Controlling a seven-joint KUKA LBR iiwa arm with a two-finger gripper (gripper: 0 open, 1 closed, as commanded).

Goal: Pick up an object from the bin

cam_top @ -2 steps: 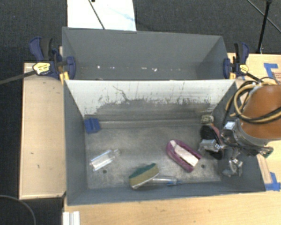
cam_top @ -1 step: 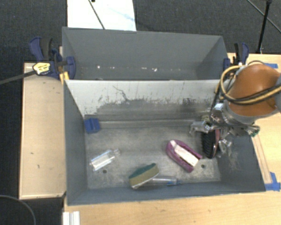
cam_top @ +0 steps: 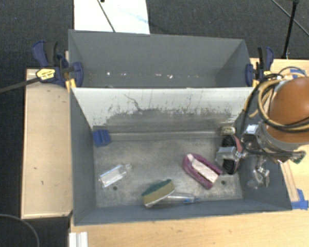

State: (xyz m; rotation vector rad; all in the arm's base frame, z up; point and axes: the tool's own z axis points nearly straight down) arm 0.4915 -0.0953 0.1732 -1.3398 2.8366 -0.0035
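Overhead view of a grey metal bin (cam_top: 87,115), its floor scuffed and its far wall streaked. The arm (cam_top: 278,138) enters from the right edge of the frame. It carries a rounded orange cover (cam_top: 293,104) and has looped cables (cam_top: 260,99) around its wrist.

The gripper (cam_top: 228,159) sits low over the right part of the bin floor, close to the right wall. Whether it is spread or pressed together cannot be told from this angle, and nothing can be seen held in it.

The nearest thing is a long purple case (cam_top: 200,169) with a white inside. It lies tilted on the floor just left of the gripper, right of centre in the frame, and contact between the two cannot be judged.

Lower centre, a sponge (cam_top: 158,191) with a dark green top and a yellow body rests near the front wall. A thin clear tube (cam_top: 181,199) lies just beside it, to its right. At lower left lies a small clear bottle (cam_top: 113,175) on its side. A small blue block (cam_top: 100,137) sits at the left wall, where the floor meets the far wall, well apart from the rest.
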